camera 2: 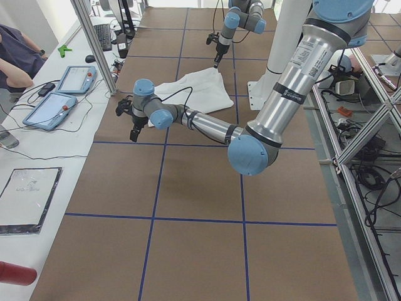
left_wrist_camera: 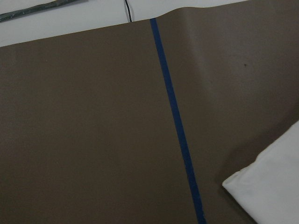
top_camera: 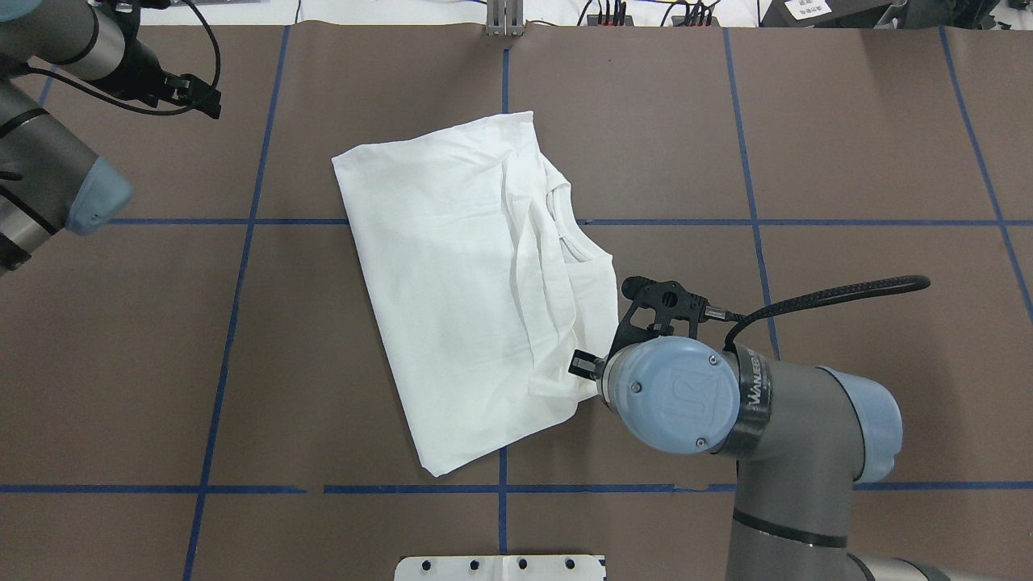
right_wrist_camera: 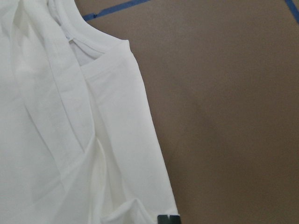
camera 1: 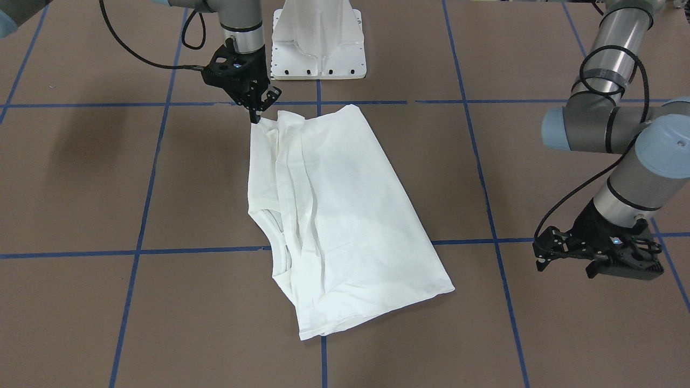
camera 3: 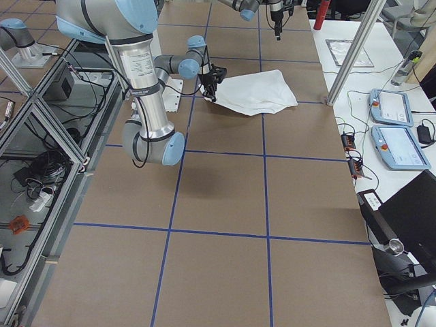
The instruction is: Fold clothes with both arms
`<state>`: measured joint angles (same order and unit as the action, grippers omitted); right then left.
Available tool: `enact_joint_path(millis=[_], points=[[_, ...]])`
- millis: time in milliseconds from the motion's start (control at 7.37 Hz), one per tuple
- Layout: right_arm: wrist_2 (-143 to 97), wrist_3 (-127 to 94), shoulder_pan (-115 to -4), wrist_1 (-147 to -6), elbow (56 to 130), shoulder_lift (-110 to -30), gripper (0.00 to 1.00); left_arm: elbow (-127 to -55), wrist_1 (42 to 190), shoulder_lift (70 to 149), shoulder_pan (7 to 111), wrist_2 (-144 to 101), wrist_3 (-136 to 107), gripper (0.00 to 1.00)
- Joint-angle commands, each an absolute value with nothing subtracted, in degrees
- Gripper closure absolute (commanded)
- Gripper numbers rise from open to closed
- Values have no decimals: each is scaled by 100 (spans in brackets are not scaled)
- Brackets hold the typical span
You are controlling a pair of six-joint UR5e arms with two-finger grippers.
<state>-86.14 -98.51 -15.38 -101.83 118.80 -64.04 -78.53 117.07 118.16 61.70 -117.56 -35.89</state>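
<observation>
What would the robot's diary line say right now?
step: fold T-shirt | right arm: jaws shut on its corner | left arm: jaws open, clear of cloth

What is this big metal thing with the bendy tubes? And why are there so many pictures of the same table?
It is a robot with two arms and a white base, working at a brown table. Its job is folding clothes. All six pictures show the same moment. One camera faces the robot, one looks down over its shoulders, and two look along the table from its ends. One small camera also rides on each wrist, so those two pictures show only close-up cloth and table. A white T-shirt lies on the table, partly folded, with its neck opening showing. The right arm reaches down to one edge of the shirt, and its jaws look closed on the cloth there. The left arm hovers off to the side with its jaws open, holding nothing.
</observation>
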Motion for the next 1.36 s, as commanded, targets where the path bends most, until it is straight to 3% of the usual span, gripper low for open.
enact_joint_path(millis=[0, 271, 543, 814, 1221], points=[[-8220, -10151, -1004, -10353, 11988, -6434, 100, -7866, 11707, 11812, 6170, -11760, -3595, 0], [-8218, -10073, -923, -10388, 11980, -6434, 0, -7892, 11707, 11812, 6170, -11769, -3595, 0], [-8297, -9173, -1386, -10397, 11858, -6241, 0, -7945, 11698, 11812, 6170, -11874, -3595, 0], [-8620, -8387, -2150, -10336, 10685, -5339, 0, -8041, 11698, 11742, 6170, -11918, -3604, 0], [-8719, -7761, -2373, -10336, 8760, -3995, 1, -8068, 11698, 11725, 6170, -11988, -3604, 0]])
